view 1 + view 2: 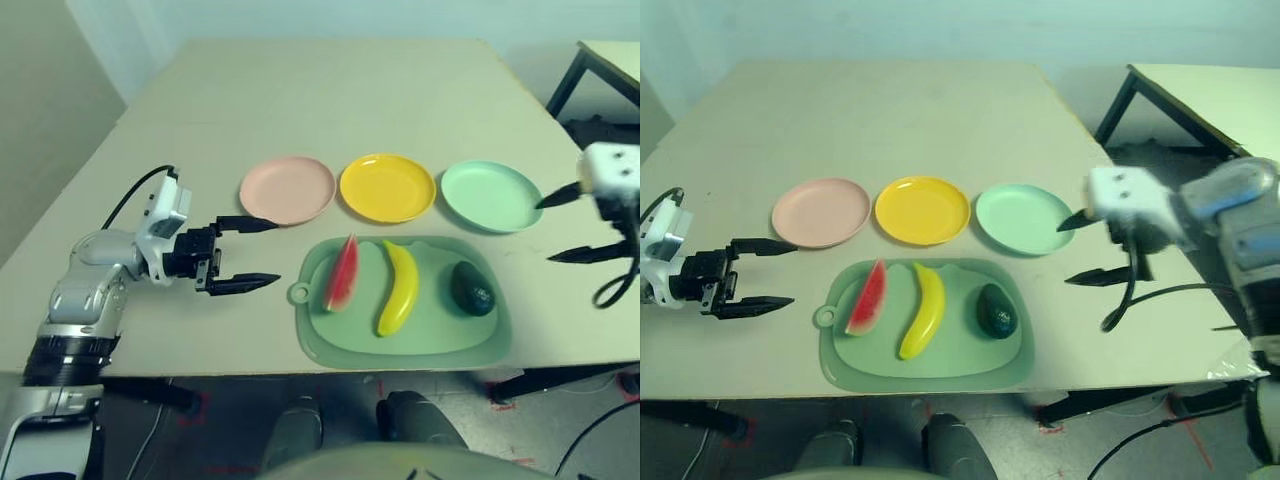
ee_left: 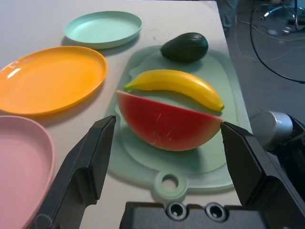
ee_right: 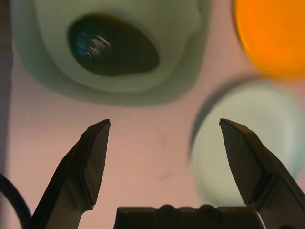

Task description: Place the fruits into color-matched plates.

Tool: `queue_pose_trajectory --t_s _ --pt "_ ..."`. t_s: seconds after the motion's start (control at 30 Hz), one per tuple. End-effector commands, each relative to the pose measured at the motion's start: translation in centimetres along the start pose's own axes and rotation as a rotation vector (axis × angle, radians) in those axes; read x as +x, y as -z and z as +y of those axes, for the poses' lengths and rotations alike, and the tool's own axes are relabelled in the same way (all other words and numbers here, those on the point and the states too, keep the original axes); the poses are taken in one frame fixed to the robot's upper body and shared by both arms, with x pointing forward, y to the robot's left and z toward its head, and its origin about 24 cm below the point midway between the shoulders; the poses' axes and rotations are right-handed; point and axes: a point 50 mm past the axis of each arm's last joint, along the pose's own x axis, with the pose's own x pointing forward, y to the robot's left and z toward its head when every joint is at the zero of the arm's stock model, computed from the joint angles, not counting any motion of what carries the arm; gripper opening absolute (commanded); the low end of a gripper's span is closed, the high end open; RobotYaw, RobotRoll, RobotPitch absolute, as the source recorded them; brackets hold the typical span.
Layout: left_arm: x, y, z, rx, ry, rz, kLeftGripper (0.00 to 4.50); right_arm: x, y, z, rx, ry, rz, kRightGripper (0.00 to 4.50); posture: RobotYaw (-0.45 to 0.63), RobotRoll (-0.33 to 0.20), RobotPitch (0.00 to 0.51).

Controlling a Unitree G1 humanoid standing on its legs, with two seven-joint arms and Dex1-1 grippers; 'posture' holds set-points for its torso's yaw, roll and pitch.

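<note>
The left gripper (image 1: 247, 254) hovers low over the table (image 1: 320, 90) at far left, its black fingers spread wide and empty, aimed at the watermelon wedge (image 1: 341, 273), apparently lined up for a first grasp. Just beyond it sits the pink plate (image 1: 287, 189), the likely home for the red fruit, with the yellow plate (image 1: 387, 187) and the green plate (image 1: 491, 195) ranged in a row to its right, all three bare. Nearer the robot, the green mat (image 1: 405, 335) carries all three fruits apart from one another: the watermelon wedge on its side at the left end, the banana (image 1: 399, 288) in the middle, the avocado (image 1: 471, 287) at the right, each roughly in front of its matching plate. At far right the right gripper (image 1: 573, 224) hangs beside the green plate, fingers parted and holding nothing; it seems poised above the table rather than touching it, though its height is hard to judge.
</note>
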Motion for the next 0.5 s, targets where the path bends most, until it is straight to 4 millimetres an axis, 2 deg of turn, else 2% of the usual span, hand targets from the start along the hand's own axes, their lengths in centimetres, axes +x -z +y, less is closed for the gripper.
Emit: queue_pose_trajectory --t_s 0.03,0.2,0.5 --pt "0.4 0.6 -0.1 -0.012 0.016 0.021 4.47 2.6 -2.6 -0.4 -0.213 -0.117 -0.033 4.50 -0.08 0.000 0.046" --pt "0.6 0.6 -0.2 -0.023 0.016 0.026 4.47 4.6 -3.2 0.4 -0.354 -0.248 -0.028 4.50 -0.05 0.000 0.052" --pt "0.4 0.4 -0.2 -0.011 0.003 0.030 4.47 6.4 -2.9 1.2 -0.491 -0.391 -0.001 4.50 -0.03 0.000 0.062"
